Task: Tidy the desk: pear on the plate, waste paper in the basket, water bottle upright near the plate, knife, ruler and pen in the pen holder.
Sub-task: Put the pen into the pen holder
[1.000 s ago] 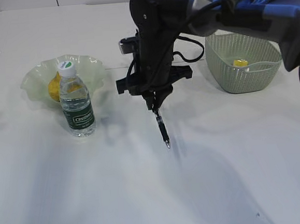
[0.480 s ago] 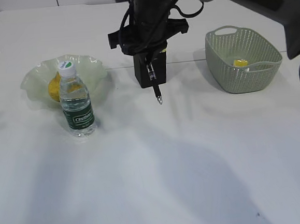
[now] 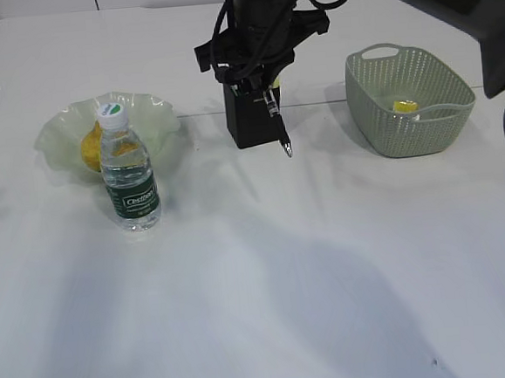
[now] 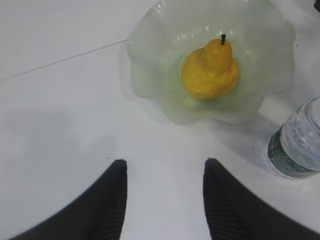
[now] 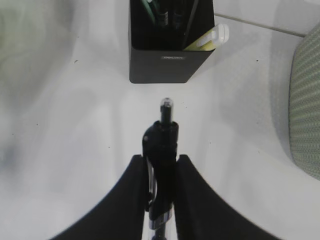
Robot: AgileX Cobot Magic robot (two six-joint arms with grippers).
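The right pincer (image 5: pixel 159 165), clamped on the pen (image 5: pixel 161 165), hangs before the pen holder (image 5: pixel 170 40); next, centre it above the opening and release.

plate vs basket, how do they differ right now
The plate is a pale green translucent dish with a wavy rim; the basket is opaque sage green, with perforated walls and cut-out handles. The plate is shallow and holds the pear; the basket is deeper and holds a yellow paper scrap. The plate sits left of the pen holder, the basket right. Both are greenish and rest on the desk.
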